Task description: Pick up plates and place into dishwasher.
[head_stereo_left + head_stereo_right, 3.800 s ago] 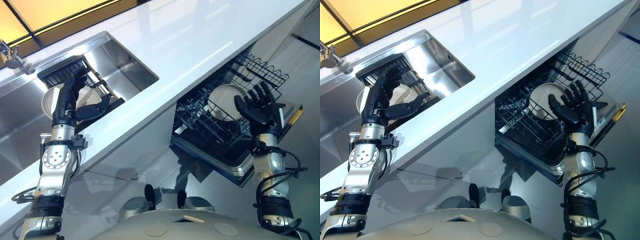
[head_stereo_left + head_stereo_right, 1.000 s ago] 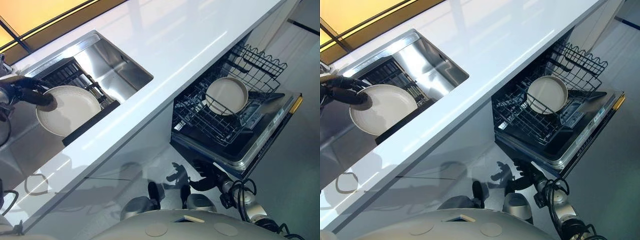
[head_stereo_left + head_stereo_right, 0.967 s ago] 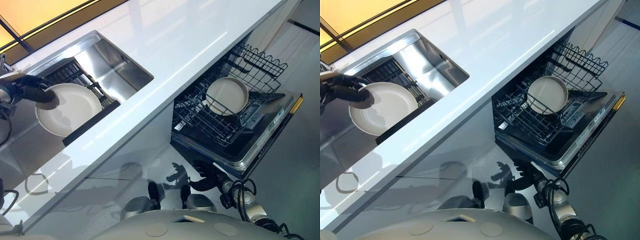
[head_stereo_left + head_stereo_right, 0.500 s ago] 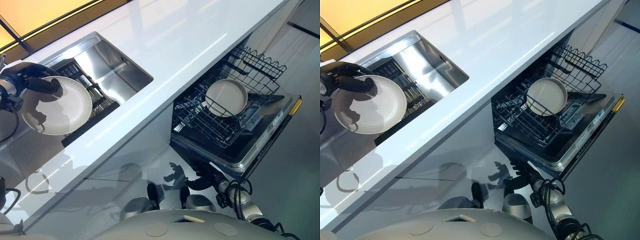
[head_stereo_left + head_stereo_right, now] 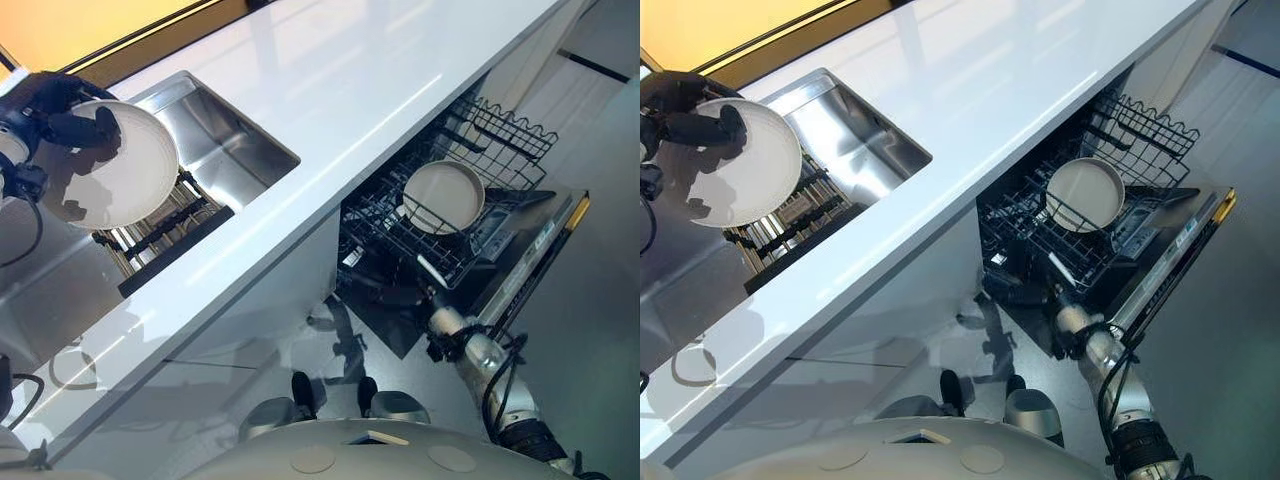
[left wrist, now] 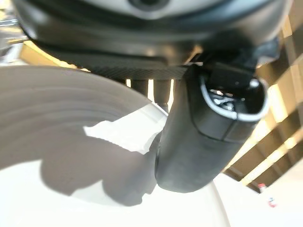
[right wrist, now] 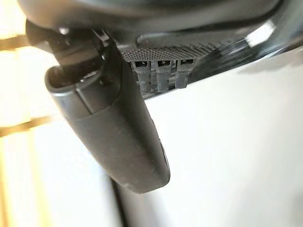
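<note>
A cream plate [image 5: 115, 165] hangs tilted in the air above the sink's black dish rack [image 5: 165, 235]. My left hand [image 5: 55, 105] is shut on its far rim, the thumb [image 6: 203, 137] pressed on the plate's face [image 6: 71, 156]. A second cream plate [image 5: 443, 196] lies face up in the pulled-out wire rack [image 5: 500, 130] of the dishwasher. My right hand [image 5: 1045, 300] hangs low in front of the dishwasher, under that rack. It is open and holds nothing, and its thumb [image 7: 118, 137] is straight.
A white counter [image 5: 330, 80] runs between the steel sink [image 5: 235, 150] and the dishwasher. The dishwasher's door [image 5: 530, 260] lies folded down, jutting out over the grey floor.
My left hand has lifted the plate up out of the sink rack and tilted it. My right hand has moved down lower at the dishwasher's front. The camera shifted a little.
</note>
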Robot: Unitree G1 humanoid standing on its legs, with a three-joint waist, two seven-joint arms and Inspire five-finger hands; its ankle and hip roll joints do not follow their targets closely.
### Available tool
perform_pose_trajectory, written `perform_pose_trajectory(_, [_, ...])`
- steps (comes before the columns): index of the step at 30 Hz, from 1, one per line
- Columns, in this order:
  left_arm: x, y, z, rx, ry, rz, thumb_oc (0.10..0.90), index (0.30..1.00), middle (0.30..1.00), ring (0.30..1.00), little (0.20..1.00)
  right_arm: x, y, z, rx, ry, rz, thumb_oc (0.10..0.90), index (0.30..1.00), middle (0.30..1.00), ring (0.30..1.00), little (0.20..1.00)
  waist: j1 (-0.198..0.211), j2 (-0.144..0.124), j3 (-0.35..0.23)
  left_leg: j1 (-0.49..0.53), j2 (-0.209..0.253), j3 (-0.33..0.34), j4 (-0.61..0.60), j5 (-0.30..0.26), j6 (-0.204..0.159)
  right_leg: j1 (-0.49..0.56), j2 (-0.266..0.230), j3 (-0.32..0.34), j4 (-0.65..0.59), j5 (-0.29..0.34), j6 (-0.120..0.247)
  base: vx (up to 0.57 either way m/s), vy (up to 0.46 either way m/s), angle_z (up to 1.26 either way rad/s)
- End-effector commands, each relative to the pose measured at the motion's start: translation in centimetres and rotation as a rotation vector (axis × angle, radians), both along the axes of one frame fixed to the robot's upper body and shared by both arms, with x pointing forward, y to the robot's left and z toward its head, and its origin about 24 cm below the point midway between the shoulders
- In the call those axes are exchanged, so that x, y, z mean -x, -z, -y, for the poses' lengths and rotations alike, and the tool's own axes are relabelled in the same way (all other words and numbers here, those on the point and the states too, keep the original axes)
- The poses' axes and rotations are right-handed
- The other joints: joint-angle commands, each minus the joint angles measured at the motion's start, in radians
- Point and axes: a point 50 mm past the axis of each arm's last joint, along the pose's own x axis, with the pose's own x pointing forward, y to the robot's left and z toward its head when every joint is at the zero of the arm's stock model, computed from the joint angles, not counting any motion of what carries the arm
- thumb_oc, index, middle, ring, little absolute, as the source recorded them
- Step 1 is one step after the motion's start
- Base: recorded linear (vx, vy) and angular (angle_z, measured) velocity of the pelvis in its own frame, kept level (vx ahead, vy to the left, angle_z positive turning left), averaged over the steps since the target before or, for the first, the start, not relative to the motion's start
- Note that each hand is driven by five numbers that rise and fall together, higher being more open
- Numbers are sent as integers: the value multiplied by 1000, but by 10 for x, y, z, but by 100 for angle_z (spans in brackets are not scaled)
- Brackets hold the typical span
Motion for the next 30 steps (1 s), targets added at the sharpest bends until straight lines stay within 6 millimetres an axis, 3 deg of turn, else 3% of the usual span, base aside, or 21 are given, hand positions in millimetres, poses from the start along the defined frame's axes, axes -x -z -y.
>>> perform_pose_trajectory(1, [25,-86,-3,-90,-30,471,100,300,300,300,200,-23,-88,18,-135,54,416,800,900,900,900,900,-18,35,-113,53,-24,22,17,-151,-7,-57,17,-1,42,-38,85,-6,-47,-3])
perform_pose_trajectory(3, [25,-87,4,-110,-22,527,100,300,300,300,200,-26,-108,26,-123,124,515,800,900,900,900,900,-16,36,-117,56,-23,21,14,-150,-7,-52,20,-2,38,-39,79,3,-35,-2])
perform_pose_trajectory(4, [27,-90,16,-139,-7,607,100,300,300,300,200,-26,-131,36,-41,264,670,800,900,900,900,900,-11,36,-121,58,-21,17,12,-150,-8,-49,24,-3,38,-42,73,8,-30,-1])
perform_pose_trajectory(7, [35,-91,40,-232,13,715,100,300,300,300,200,-18,-162,41,103,404,878,800,900,900,900,900,-3,38,-126,61,-19,10,11,-149,-7,-46,31,1,44,-50,64,0,0,0])
perform_pose_trajectory(9, [48,-90,65,-290,54,826,100,300,300,300,200,-11,-182,37,99,366,985,800,900,900,900,900,7,38,-129,61,-18,-1,15,-148,-5,-44,36,4,58,-60,55,-1,-38,2])
perform_pose_trajectory(12, [56,-84,82,-317,92,914,100,300,300,300,200,-12,-188,28,16,239,982,800,900,900,900,900,14,34,-130,60,-19,-14,20,-148,-3,-43,39,4,74,-70,47,-12,-40,1])
perform_pose_trajectory(19, [54,-58,132,-379,163,1120,100,300,300,300,200,-22,-193,-19,-141,-65,906,800,900,900,900,900,40,7,-137,53,-24,-43,33,-146,-6,-35,40,-16,93,-85,32,-18,-51,3])
perform_pose_trajectory(23, [54,-41,155,-338,193,1207,100,300,300,300,200,-27,-189,-42,-175,-131,847,800,900,900,900,900,54,-5,-141,52,-25,-53,34,-142,-11,-27,39,-31,91,-86,28,2,-36,14])
perform_pose_trajectory(30, [51,-28,187,-270,246,1297,100,300,300,300,200,-30,-190,-71,-266,-179,819,800,900,900,900,900,65,-16,-143,53,-26,-63,32,-137,-16,-20,40,-47,93,-89,24,4,-17,9])
